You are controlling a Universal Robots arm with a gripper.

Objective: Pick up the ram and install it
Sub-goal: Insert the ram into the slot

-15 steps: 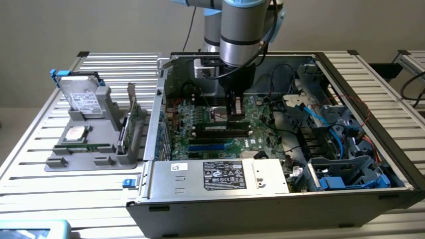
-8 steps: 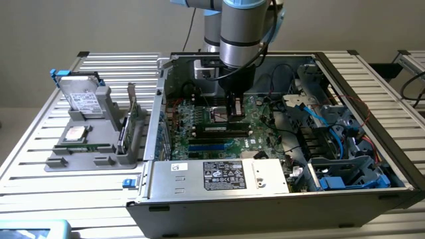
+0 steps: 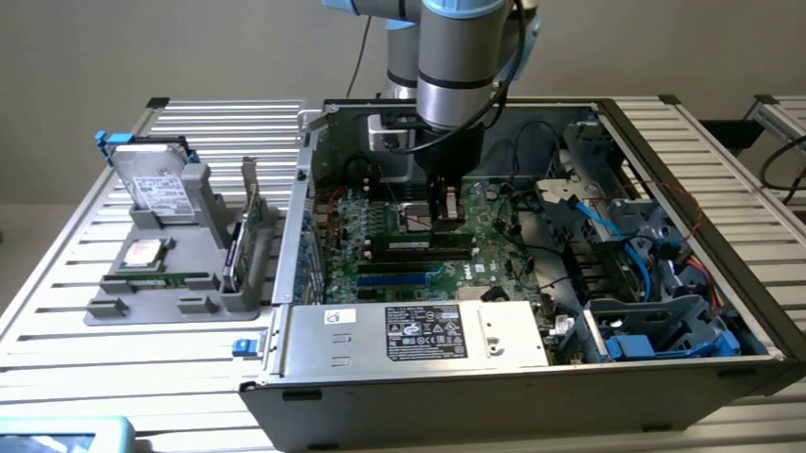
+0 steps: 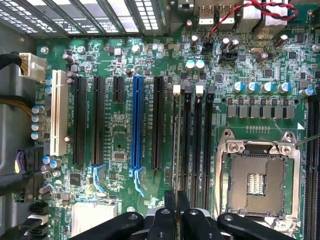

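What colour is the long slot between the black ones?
Blue. The slot shows best in the wrist view.

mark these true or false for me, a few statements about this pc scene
1. The gripper is inside the open computer case. True.
2. The CPU socket holds a processor. False: it is bare, with its contacts showing.
3. The hard drive stands in the tray outside the case. True.
4. A card fills the blue slot. False: it is empty.
5. The gripper is wide open. False: it is shut on the ram, seen edge-on at the memory slots.
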